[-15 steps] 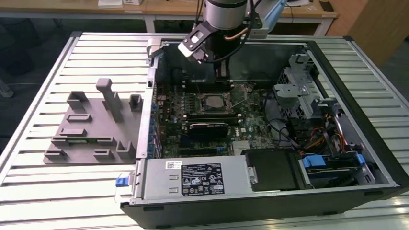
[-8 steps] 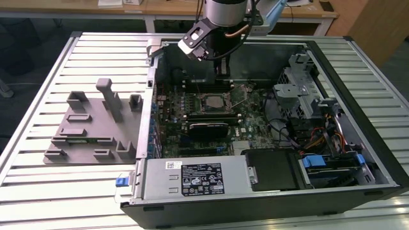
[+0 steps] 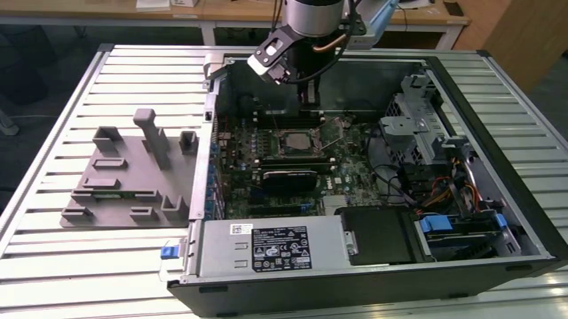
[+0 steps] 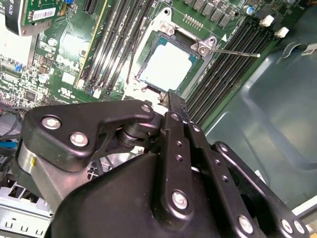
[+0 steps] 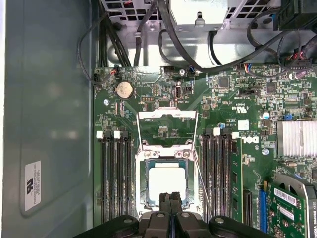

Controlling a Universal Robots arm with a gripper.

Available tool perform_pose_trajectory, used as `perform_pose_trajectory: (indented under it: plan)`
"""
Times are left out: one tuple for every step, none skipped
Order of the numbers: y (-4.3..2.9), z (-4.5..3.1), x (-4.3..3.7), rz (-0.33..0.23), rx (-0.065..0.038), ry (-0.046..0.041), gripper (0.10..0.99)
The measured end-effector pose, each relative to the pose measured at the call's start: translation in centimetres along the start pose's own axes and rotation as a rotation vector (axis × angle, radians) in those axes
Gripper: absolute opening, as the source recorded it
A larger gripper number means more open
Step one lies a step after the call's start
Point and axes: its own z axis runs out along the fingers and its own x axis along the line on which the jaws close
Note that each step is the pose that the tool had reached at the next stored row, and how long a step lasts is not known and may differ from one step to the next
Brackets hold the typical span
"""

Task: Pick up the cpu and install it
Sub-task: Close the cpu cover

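The tool (image 5: 170,201) hangs point-down inside the case (image 5: 49,124). Its two fingers are pressed together with only a thin seam between them, and nothing is pinched. In both wrist views its tip sits just over the near edge of the cpu (image 5: 168,182); whether it touches I cannot tell. Closed like this, the fingers make one narrow point, which I judge suits pressing or nudging rather than carrying.

The cpu lies flat in the socket (image 5: 143,173), silver top up and square to the socket walls. It looks seated, not resting askew. Beyond it the frame (image 5: 167,114) is swung up and back, away from the tool, and the lever (image 4: 233,51) stands free to one side. Both leave the socket open from above, so the chip is not yet clamped.

Slots (image 5: 115,178) flank the socket on both sides and leave only a narrow lane. That probably explains the straight-down reach.

Farther out, the board (image 5: 148,94) lies flat on the floor of the case. The case rests on its side with the open face up, which lets the arm come in from overhead. In the exterior view it sits on the slatted counter (image 3: 133,73). A grey fixture (image 3: 124,179) stands beside it on the exterior view's left, well apart from the tool, with pockets that seem shaped to present parts for picking.
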Motion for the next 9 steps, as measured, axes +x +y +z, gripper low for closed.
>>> perform_pose_trajectory:
  plan:
    - [0.06, 0.0, 0.0, 0.0, 0.0, 0.0, 0.106]
    - [0.14, 0.01, 0.01, 0.0, 0.0, 0.0001, 0.106]
    - [0.23, 0.01, 0.01, 0.0, 0.0, 0.0001, 0.106]
    - [0.32, 0.02, 0.01, 0.0, 0.0, 0.0, 0.106]
    - [0.42, 0.02, 0.01, 0.0, 0.0, 0.0001, 0.106]
    - [0.53, 0.03, 0.02, 0.0, 0.0, 0.0001, 0.106]
    - [0.65, 0.03, 0.02, 0.0, 0.0, 0.0001, 0.106]
    - [0.78, 0.04, 0.02, 0.0, 0.0, 0.0001, 0.106]
    - [0.92, 0.04, 0.03, 0.0, 0.0, 0.0001, 0.106]
